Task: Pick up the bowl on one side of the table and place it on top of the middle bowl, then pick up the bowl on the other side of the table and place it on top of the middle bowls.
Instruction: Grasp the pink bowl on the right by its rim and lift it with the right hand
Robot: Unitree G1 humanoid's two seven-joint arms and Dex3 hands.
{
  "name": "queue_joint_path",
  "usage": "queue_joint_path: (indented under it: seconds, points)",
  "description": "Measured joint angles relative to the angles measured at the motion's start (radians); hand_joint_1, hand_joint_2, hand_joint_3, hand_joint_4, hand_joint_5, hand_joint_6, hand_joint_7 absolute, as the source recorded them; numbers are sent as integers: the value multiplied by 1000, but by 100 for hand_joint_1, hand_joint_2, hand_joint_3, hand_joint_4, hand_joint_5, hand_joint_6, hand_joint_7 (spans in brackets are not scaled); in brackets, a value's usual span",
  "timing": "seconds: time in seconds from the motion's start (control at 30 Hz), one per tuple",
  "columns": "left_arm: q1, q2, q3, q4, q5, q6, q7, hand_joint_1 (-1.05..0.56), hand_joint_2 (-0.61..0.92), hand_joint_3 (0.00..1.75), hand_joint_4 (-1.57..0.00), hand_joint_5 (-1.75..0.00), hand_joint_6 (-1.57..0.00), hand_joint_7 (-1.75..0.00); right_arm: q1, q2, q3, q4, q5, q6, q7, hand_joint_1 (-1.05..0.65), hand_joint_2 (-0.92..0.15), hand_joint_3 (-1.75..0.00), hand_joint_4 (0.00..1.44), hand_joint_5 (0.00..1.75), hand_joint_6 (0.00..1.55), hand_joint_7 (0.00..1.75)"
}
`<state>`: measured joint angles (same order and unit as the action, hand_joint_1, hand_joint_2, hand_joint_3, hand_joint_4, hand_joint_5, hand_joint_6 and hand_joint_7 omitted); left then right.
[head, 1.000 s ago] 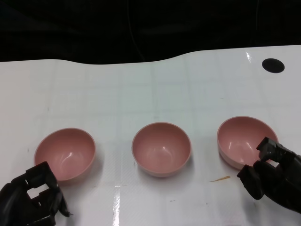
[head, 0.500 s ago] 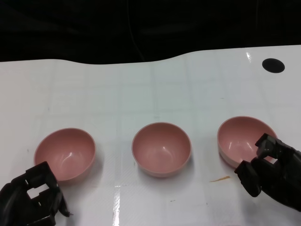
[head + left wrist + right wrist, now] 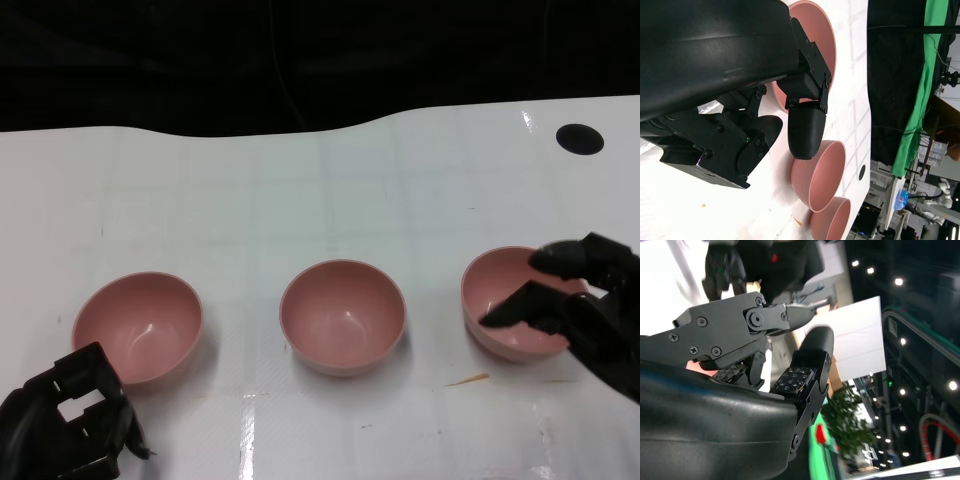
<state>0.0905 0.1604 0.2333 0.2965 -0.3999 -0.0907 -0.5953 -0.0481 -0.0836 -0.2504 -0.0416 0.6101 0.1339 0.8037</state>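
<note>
Three pink bowls stand in a row on the white table (image 3: 300, 190): the left bowl (image 3: 138, 326), the middle bowl (image 3: 343, 316) and the right bowl (image 3: 505, 285). My right hand (image 3: 580, 310) hovers at the right bowl's near right side, fingers spread apart over its rim and holding nothing. Near the table's front edge, just in front of the left bowl, my left hand (image 3: 65, 420) lies with its fingers curled in and empty. The left wrist view shows the left hand (image 3: 765, 125) beside the left bowl (image 3: 815, 30), with the middle bowl (image 3: 822, 175) and right bowl (image 3: 832, 220) beyond.
A black round spot (image 3: 580, 139) marks the table's far right. A small brown scrap (image 3: 467, 380) lies in front of the right bowl. Beyond the table's far edge all is dark.
My right hand has lifted from its curled pose in front of the right bowl and spread its fingers over the bowl's rim. The left hand and the bowls have not moved.
</note>
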Motion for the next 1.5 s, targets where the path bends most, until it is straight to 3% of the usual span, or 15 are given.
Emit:
queue_joint_path:
  seconds: [0.17, 0.33, 0.6, 0.87, 1.03, 1.3, 1.5]
  points:
    - [-2, 0, 1, 4, 0, -5, -3, -1, 58, 127, -79, -175, -71, -163, -19, -65, 22, -77, -144, -142, -57, -75, -92, -14, 50, 1, 59, 1]
    - [-3, 0, 1, 4, 0, -5, -3, -1, 57, 127, -79, -175, -71, -163, -26, -163, 61, -64, -498, -425, -173, -90, -92, -20, 41, 0, 48, 0]
    - [-3, 1, 5, 4, -7, -3, -5, 0, 57, 128, -79, -175, -71, -163, -26, -294, 157, -20, -967, -601, -409, -103, -92, -14, 36, 1, 41, 0]
    - [-3, 2, 7, 4, -9, 3, -8, 1, 57, 128, -79, -175, -72, -162, -31, -363, 280, 23, -1329, -607, -619, -104, -92, -12, 36, 1, 41, 0]
    - [-3, 3, 7, 4, -9, 6, -8, 0, 58, 126, -79, -175, -72, -162, -46, -383, 350, 51, -1461, -547, -695, -104, -92, -11, 39, 2, 42, 1]
    - [-2, 5, 9, -2, -12, 29, -8, 1, 60, 123, -81, -175, -74, -160, -84, -400, 421, 80, -1534, -474, -743, -104, -92, -13, 39, 1, 42, 0]
    - [-1, 9, 11, -7, -10, 29, -8, 1, 60, 122, -80, -175, -74, -161, -103, -414, 432, 89, -1530, -450, -752, -103, -92, -13, 40, 1, 41, 0]
